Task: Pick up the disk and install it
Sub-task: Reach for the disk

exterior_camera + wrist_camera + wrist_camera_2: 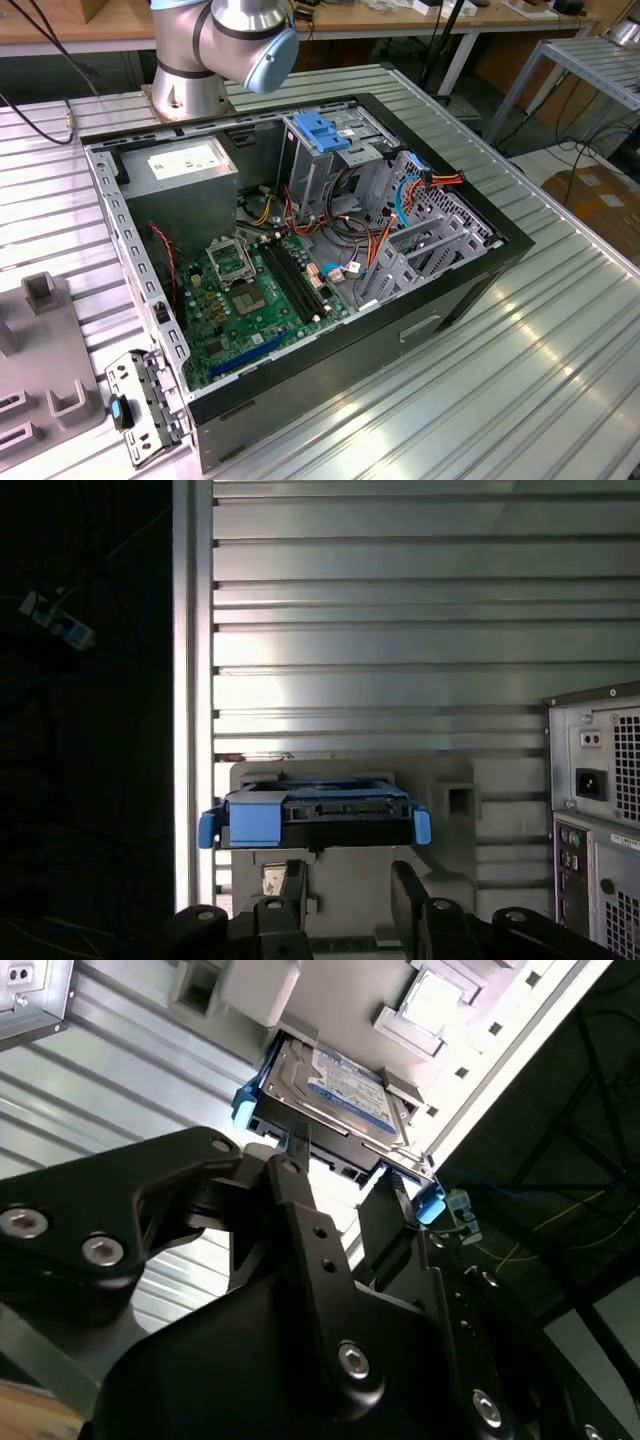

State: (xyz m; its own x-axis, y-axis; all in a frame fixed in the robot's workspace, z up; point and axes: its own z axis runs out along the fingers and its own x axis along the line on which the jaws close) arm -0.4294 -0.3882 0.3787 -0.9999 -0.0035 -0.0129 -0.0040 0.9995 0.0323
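Ribbed metal table (400, 600); black hand (348, 870) spread, seemingly near blue-railed disk (315, 815).

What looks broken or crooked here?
Nothing looks broken or spilled. The disk sits level on its grey holder, and the computer case lies open with tangled cables inside.

Grey disk (340, 1090) (blue-framed), black fingers (310, 1230), ribbed silver table (400, 610)

Disk (335, 1085) near edge partly hidden behind gripper (348, 1165); arm (225, 45) cropped.
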